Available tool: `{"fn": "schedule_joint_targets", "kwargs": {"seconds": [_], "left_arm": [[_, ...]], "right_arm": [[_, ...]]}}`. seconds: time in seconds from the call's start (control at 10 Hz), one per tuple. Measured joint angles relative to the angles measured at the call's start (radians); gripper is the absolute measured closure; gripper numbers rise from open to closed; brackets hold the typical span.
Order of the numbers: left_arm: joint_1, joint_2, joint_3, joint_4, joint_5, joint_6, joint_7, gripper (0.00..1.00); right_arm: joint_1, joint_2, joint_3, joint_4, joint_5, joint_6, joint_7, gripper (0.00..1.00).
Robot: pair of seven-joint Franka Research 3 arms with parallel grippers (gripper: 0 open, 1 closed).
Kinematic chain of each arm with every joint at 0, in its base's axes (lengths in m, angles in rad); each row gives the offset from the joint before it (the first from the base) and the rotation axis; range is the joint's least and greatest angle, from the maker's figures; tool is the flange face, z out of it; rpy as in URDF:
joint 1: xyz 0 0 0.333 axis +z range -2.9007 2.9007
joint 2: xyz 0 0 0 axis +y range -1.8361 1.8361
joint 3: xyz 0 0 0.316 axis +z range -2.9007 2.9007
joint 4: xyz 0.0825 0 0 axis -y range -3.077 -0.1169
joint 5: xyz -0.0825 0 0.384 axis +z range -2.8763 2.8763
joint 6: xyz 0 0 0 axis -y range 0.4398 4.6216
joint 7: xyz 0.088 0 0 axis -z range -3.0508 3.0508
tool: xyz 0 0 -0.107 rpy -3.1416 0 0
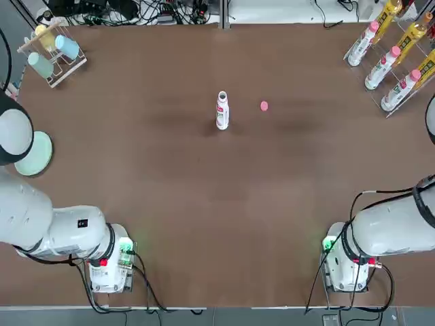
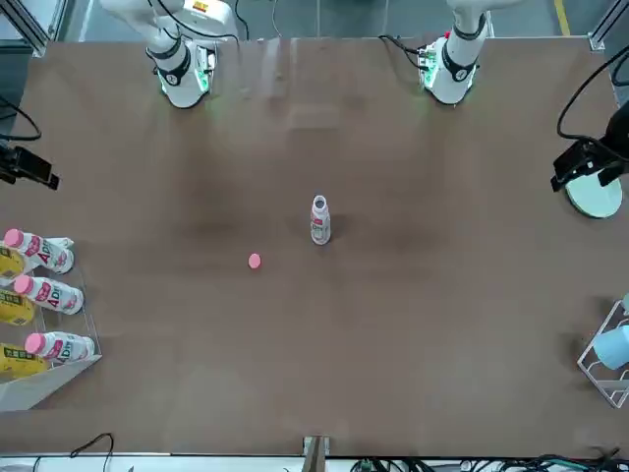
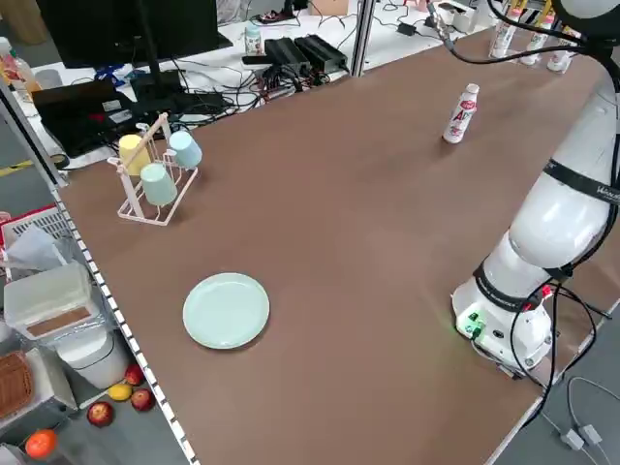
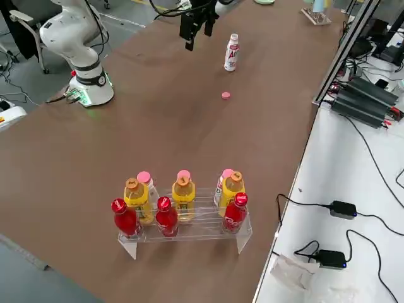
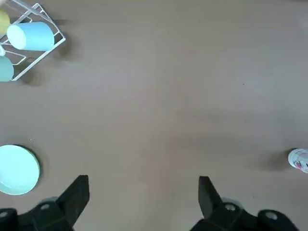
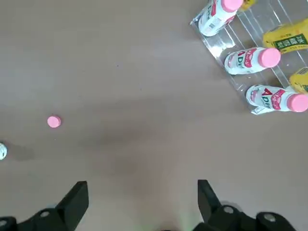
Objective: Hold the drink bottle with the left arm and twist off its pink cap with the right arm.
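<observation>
The drink bottle, white with a printed label, stands upright and capless on the table, a little above the middle of the frame in the top view. The pink cap lies on the table near it, just to its right in that view and apart from it.

Farther out, at the upper right of the top view, a clear rack holds white bottles with pink caps, yellow bottles and, seen from the right side, red-capped red bottles. A white wire rack with pastel cups sits at the upper left, and a pale green plate lies at the left edge.

The left claw is wide open and holds nothing, over the left side of the table near the plate. The right claw, also wide open and holding nothing, is over the table's right side.
</observation>
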Motion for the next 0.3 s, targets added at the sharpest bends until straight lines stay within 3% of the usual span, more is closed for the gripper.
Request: {"fn": "schedule_joint_targets", "kwargs": {"seconds": [0.3], "left_arm": [[0.000,0.000,0.002,0.000,-0.001,0.000,0.000,0.00]], "right_arm": [[0.000,-0.002,0.001,0.002,0.002,0.007,0.000,0.00]]}}
